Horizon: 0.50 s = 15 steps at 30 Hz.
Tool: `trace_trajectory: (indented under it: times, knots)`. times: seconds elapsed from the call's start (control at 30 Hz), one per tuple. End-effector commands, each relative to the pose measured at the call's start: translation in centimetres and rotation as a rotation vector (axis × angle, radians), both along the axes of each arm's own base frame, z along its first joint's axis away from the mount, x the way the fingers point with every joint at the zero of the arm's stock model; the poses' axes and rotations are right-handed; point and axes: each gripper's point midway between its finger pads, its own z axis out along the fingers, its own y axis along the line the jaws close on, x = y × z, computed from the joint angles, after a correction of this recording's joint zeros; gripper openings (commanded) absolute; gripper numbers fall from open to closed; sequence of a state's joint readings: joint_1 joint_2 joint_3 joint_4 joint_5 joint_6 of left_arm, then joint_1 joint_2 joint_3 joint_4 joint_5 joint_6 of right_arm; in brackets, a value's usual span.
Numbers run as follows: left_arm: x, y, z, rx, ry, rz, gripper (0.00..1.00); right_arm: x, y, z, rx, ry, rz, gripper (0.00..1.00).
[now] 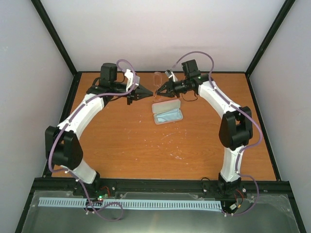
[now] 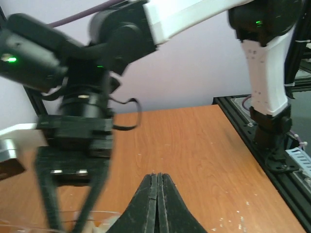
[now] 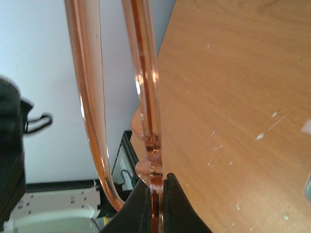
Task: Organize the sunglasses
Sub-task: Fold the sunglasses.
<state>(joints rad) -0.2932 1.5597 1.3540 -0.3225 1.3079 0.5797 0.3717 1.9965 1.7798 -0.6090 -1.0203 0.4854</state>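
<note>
On the counter [image 1: 126, 145], just nearer than both sets of jaws, lies an open pale case [image 1: 167, 112] holding a blue cloth [image 1: 170, 116]. The left jaws are shut and empty. Close beside them, the right jaws pinch the sunglasses [image 3: 146, 97] by the frame, and the glasses reach beyond the tips.

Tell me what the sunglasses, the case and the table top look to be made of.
Sunglasses: probably glossy translucent plastic; amber-pink, light passes through, bright highlights along the frame.
Case: likely smooth plastic, pale; too small to be sure.
Table top: wood or wood-look laminate; orange-brown grain, matt, some pale scuffs.
</note>
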Motion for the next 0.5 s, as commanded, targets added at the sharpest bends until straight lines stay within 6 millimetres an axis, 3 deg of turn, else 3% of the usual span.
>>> trace_trajectory:
  times: [0.0,0.2,0.47]
  knots:
    - [1.8,-0.8,2.5,-0.051,-0.105,-0.023,0.02,-3.6,0.1,1.6,0.029,-0.036,0.067,0.03]
    - [3.7,-1.5,1.9,-0.064,-0.067,-0.03,0.03,-6.3,0.1,2.1,0.016,-0.043,0.117,0.03]
    - [5.2,-2.0,-0.5,-0.05,0.013,-0.032,0.03,-8.1,0.3,3.8,0.054,-0.073,0.173,0.04]
